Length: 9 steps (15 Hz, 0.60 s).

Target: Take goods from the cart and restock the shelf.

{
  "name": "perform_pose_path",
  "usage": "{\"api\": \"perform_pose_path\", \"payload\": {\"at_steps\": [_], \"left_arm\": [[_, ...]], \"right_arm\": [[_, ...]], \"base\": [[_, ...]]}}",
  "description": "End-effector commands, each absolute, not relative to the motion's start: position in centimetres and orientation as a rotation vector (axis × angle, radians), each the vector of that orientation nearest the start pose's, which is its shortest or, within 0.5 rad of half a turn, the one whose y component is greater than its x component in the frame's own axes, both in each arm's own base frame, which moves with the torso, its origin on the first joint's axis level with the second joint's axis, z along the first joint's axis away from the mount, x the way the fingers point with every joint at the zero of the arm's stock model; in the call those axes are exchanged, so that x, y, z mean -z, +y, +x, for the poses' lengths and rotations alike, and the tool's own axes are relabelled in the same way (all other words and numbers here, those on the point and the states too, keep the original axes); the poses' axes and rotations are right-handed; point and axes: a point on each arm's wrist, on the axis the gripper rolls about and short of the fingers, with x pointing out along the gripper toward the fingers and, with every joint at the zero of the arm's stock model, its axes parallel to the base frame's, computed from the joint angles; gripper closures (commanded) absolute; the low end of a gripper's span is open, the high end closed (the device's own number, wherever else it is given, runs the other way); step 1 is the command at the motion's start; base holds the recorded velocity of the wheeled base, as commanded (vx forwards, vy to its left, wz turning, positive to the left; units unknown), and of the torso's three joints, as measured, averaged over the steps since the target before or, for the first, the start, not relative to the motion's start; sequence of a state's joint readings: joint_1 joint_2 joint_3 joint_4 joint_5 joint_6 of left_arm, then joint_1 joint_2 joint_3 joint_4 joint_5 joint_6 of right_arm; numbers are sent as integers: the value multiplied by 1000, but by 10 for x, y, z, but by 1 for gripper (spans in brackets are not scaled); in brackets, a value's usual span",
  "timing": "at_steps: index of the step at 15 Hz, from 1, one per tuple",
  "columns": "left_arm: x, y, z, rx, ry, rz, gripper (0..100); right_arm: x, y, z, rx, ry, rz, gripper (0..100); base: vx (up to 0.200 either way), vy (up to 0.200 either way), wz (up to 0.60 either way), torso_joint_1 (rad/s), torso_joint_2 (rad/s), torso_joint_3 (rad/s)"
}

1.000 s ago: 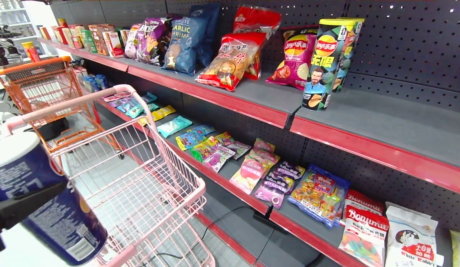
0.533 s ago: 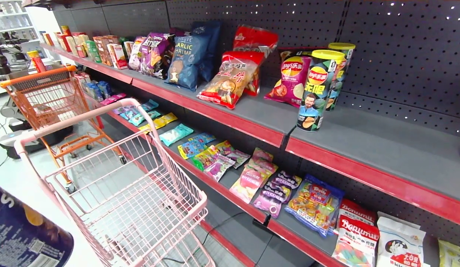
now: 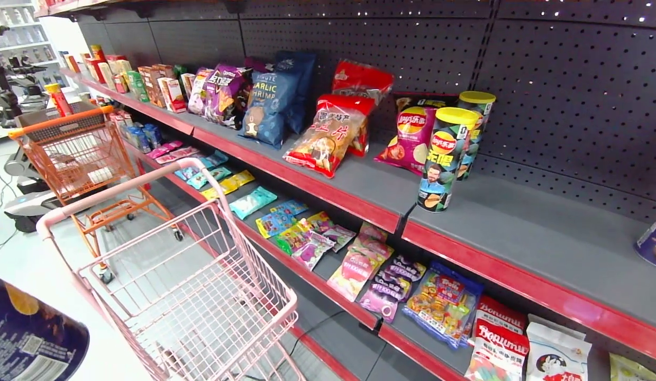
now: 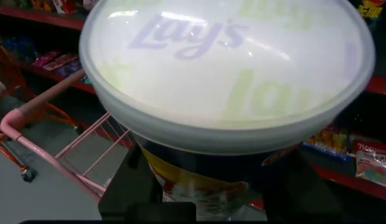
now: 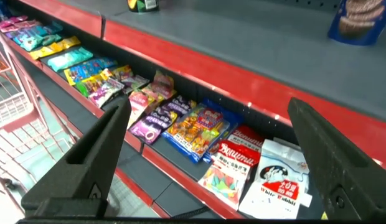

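item 1, chips can (image 4: 224, 74): dark blue body, white lid, grasped by the left gripper (image 4: 211, 186), whose dark fingers (image 4: 134, 183) press its sides below the lid. in the head view we log it at the near left corner, just beside the pink cart (image 3: 164, 177), outside its basket and well apart from the shelf.
item 2, right gripper (image 5: 208, 109): released, its fingers spread wide. we place it in front of the lower shelf (image 3: 328, 286).
item 3, upper shelf (image 3: 518, 233): grey deck, red front edge. we count two yellow-lidded cans (image 3: 442, 159) upright, one behind the other. snack bags (image 3: 328, 137) lean to their left, and a dark blue tub (image 3: 653, 241) stands at the right edge.
item 4, lower shelf: candy bags (image 3: 360, 264) lie flat in a row.
item 5, orange cart (image 3: 74, 153): beyond the pink cart, near the shelf.
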<state>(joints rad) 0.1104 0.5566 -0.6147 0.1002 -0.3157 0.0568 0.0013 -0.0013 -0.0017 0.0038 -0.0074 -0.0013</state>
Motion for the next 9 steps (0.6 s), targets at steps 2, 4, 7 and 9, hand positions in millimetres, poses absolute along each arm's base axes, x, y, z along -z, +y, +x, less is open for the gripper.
{"api": "perform_pose_path", "payload": {"at_steps": [2,4,7,9], "left_arm": [[-240,-5,19,207,44,47,100],[-240,-5,19,207,42,48,100],[-240,-5,20,207,46,50,100],[-240,-5,21,207,50,52,100]], "right_arm": [[-75,0,-23,5,3,-2,0],[-76,0,-23,6,2,-2,0],[-75,0,-23,6,3,0,0],[-75,0,-23,6,3,0,0]], "base": [[0,0,0,159,-378,-220],[0,0,0,166,-376,-215],[0,0,0,163,-349,-201],[0,0,0,166,-361,-198]]}}
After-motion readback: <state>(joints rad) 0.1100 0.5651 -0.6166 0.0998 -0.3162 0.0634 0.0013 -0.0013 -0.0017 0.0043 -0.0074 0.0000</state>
